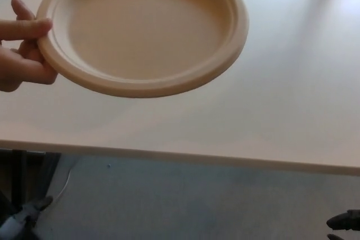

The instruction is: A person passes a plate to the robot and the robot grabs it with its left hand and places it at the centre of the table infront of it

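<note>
A beige paper plate (pixel 143 26) is held in the air above the pale table (pixel 270 122), at the upper left of the head view. A person's hand (pixel 22 51) pinches its left rim, thumb on top and fingers beneath. The plate's far edge is cut off by the top of the picture. A small grey and dark part, apparently my left hand (pixel 25 214), shows at the bottom left corner, well below the plate. A black bit of my right hand (pixel 344 221) shows at the bottom right corner. Too little of either hand shows to judge its state.
The table's near edge (pixel 180 157) runs across the picture below the plate. Grey-blue floor (pixel 185 206) lies beneath it. Dark table legs or a frame (pixel 22 175) stand at the lower left.
</note>
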Tool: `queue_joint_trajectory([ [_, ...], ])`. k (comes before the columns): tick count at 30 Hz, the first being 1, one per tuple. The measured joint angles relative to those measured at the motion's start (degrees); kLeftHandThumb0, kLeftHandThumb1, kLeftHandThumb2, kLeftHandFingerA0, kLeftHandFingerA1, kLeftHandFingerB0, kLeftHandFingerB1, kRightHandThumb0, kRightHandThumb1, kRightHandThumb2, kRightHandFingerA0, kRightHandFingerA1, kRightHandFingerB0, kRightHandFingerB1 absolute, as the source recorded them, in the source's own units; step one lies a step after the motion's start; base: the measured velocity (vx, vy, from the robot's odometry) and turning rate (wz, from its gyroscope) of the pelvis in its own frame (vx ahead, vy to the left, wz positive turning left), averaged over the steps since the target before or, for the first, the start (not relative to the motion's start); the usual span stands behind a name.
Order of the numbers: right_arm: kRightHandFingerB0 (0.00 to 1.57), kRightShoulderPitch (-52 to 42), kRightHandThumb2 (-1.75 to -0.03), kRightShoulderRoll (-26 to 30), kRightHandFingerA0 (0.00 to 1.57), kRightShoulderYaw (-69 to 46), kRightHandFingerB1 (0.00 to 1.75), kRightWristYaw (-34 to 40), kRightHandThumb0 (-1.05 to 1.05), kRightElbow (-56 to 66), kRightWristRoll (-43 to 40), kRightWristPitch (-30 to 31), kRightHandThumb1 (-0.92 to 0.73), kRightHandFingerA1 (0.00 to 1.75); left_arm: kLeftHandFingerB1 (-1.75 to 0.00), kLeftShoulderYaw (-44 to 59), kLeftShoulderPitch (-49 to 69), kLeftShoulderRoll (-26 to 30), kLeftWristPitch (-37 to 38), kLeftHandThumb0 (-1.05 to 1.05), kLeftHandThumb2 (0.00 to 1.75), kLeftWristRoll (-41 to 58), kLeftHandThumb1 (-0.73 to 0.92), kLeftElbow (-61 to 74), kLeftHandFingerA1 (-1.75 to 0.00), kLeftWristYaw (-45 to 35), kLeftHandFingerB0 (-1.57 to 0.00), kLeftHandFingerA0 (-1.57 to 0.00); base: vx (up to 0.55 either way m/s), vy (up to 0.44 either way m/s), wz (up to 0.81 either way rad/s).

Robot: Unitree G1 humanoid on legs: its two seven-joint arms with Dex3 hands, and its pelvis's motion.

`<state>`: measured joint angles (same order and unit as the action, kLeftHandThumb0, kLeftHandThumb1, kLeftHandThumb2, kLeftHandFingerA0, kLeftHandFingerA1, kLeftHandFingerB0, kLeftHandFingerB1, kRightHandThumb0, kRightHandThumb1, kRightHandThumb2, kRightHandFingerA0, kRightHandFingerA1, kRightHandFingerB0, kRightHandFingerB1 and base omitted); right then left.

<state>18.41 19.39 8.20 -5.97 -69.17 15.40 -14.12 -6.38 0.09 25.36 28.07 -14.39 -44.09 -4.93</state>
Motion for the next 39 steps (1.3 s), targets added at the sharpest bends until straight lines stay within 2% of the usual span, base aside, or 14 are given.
queue_joint_trajectory([
  [2, 0.34, -0.37, -0.62, 0.0, 0.49, 0.07, 0.44, -0.01, -0.7, -0.01, 0.01, -0.24, -0.75, 0.62, -0.25, 0.01, 3.38, -0.06, 1.88, -0.73, 0.85, -0.24, 0.47, 4.49, -0.38, 0.57, -0.04, -0.05, 0.09, -0.009, 0.01],
  [5, 0.34, -1.2, -0.62, -0.01, 0.48, 0.36, 0.45, -0.04, -0.72, -0.08, 0.07, -0.56, -0.75, 0.61, -0.32, 0.18, 8.35, -0.33, 4.24, -0.75, 0.8, -0.68, 0.49, 10.75, -0.39, 1.51, -0.06, -0.08, 0.0, 0.0, 0.0],
  [6, 0.35, -1.57, -0.62, -0.02, 0.48, 0.52, 0.45, -0.08, -0.72, -0.11, 0.11, -0.71, -0.75, 0.6, -0.48, 0.27, 10.34, -0.41, 5.0, -0.36, 0.89, -0.89, 0.28, 13.33, -0.49, 1.83, 0.0, 0.0, 0.0, 0.0, 0.0],
  [9, 0.35, -2.66, -0.62, -0.1, 0.49, 0.92, 0.44, -0.21, -0.71, -0.23, 0.21, -0.86, -0.75, 0.6, -0.48, 0.76, 15.83, -0.67, 6.73, -0.35, 0.9, -1.65, 0.3, 20.96, -0.49, 2.95, 0.0, 0.0, 0.0, 0.0, 0.0],
  [10, 0.35, -2.86, -0.62, -0.13, 0.49, 1.09, 0.44, -0.24, -0.71, -0.24, 0.24, -0.87, -0.75, 0.6, -0.48, 1.06, 17.47, -0.79, 7.11, -0.35, 0.9, -1.99, 0.3, 23.59, -0.49, 3.28, 0.0, 0.0, 0.0, 0.0, 0.0],
  [11, 0.35, -2.97, -0.62, -0.17, 0.5, 1.25, 0.44, -0.25, -0.7, -0.26, 0.26, -0.88, -0.75, 0.6, -0.27, 1.36, 18.75, -0.92, 7.4, -0.69, 0.58, -2.32, 0.56, 25.77, -0.29, 3.56, -0.16, -0.19, 0.0, 0.0, 0.0],
  [23, 0.35, -3.19, -0.62, -0.53, 0.44, 2.46, 0.48, -0.53, -0.69, -0.61, 0.29, -0.9, -0.74, 0.61, -0.31, 8.2, 28.43, -3.61, 11.56, -0.67, 0.59, -3.45, 0.6, 53.76, -0.34, 5.35, -0.22, -0.26, 0.0, 0.0, 0.0],
  [24, 0.36, -3.19, -0.62, -0.56, 0.45, 2.48, 0.47, -0.58, -0.67, -0.64, 0.29, -0.9, -0.74, 0.6, -0.4, 9.28, 29.22, -4.03, 12.04, -0.71, 0.79, -3.41, 0.49, 56.98, -0.43, 5.44, -0.18, -0.26, 0.0, 0.0, 0.0],
  [25, 0.36, -3.18, -0.62, -0.6, 0.45, 2.5, 0.47, -0.62, -0.67, -0.64, 0.28, -0.9, -0.74, 0.6, -0.4, 10.24, 29.84, -4.63, 12.4, -0.71, 0.79, -3.42, 0.49, 59.41, -0.43, 5.53, -0.18, -0.26, 0.0, 0.0, 0.0],
  [26, 0.36, -3.19, -0.62, -0.61, 0.46, 2.51, 0.46, -0.66, -0.67, -0.69, 0.28, -0.9, -0.74, 0.58, -0.48, 11.49, 30.28, -5.53, 12.94, -0.36, 0.92, -3.43, 0.32, 62.14, -0.48, 5.67, 0.0, 0.0, 0.0, 0.0, 0.0],
  [27, 0.36, -3.19, -0.62, -0.62, 0.46, 2.51, 0.46, -0.68, -0.67, -0.71, 0.28, -0.89, -0.74, 0.58, -0.48, 12.01, 30.35, -5.84, 13.2, -0.36, 0.92, -3.43, 0.32, 63.28, -0.48, 5.75, 0.0, 0.0, 0.0, 0.0, 0.0],
  [29, 0.36, -3.18, -0.62, -0.65, 0.46, 2.56, 0.47, -0.75, -0.69, -0.83, 0.29, -0.9, -0.75, 0.6, -0.48, 14.75, 30.56, -7.48, 14.59, -0.36, 0.89, -3.34, 0.27, 68.83, -0.48, 6.14, 0.0, 0.0, 0.0, 0.0, 0.0],
  [30, 0.37, -3.18, -0.62, -0.66, 0.47, 2.59, 0.47, -0.77, -0.69, -0.89, 0.3, -0.9, -0.75, 0.6, -0.3, 15.72, 30.44, -7.84, 15.12, -0.72, 0.58, -3.26, 0.56, 70.69, -0.31, 6.3, -0.16, -0.19, 0.0, 0.0, 0.0],
  [39, 0.4, -3.19, -0.62, -0.66, 0.48, 2.73, 0.48, -1.37, -0.68, -1.67, 0.32, -0.89, -0.74, 0.62, -0.32, 23.92, 24.45, -11.94, 20.08, -0.68, 0.58, -1.83, 0.56, 85.42, -0.31, 7.66, -0.23, -0.21, 0.0, 0.0, 0.0],
])
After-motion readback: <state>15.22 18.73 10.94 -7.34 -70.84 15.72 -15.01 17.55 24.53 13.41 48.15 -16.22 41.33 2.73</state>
